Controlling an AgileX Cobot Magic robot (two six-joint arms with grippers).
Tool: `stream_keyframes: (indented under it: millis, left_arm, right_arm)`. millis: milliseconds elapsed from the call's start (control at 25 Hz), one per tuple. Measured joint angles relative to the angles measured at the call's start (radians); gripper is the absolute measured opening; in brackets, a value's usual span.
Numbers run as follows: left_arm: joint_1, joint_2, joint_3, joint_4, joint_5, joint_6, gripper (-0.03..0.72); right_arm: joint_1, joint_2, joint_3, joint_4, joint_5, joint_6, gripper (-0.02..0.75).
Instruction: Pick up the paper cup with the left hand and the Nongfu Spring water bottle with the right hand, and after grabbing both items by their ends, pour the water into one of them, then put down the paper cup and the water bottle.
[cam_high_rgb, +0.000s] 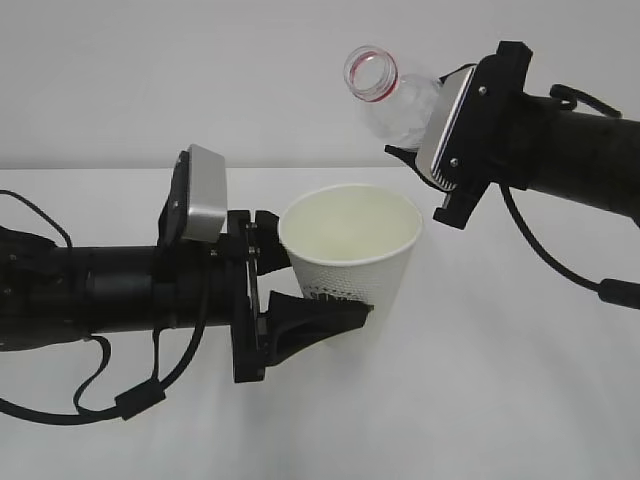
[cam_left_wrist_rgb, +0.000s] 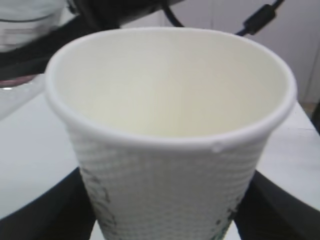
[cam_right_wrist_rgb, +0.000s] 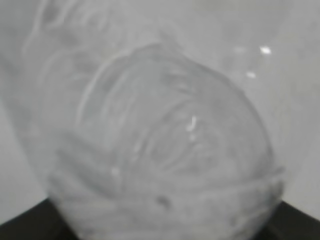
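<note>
Paper cup (cam_high_rgb: 352, 268) | left hand (cam_high_rgb: 285, 290) grips; print unreadable | bottle (cam_high_rgb: 392, 95) | right hand (cam_high_rgb: 440, 130) grips

Both arms are matte black tubes ending in black angular gripper parts. The left arm (cam_high_rgb: 110, 295) carries a silver-grey box (cam_high_rgb: 200, 195) with rounded corners above its wrist, a flat black plate behind the fingers, and thin black cables looping beneath it with a small cylindrical bead on one. The right arm (cam_high_rgb: 580, 150) has a grey rectangular box (cam_high_rgb: 455, 125) with ribbed edge and small silvery screws at its wrist, a black bracket around it, and a black cable hanging down to a thicker connector.
</note>
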Motion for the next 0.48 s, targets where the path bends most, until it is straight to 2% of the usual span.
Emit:
stream_keyframes:
  millis: [240, 480]
  left_arm:
    - [0.065, 0.0, 0.0, -0.043, 0.0, 0.011, 0.565]
    - [0.072, 0.0, 0.0, -0.035, 0.0, 0.013, 0.55]
  right_arm:
    - [0.0, 0.0, -0.002, -0.017, 0.0, -0.011, 0.461]
    - [0.0, 0.0, -0.002, -0.023, 0.0, -0.043, 0.461]
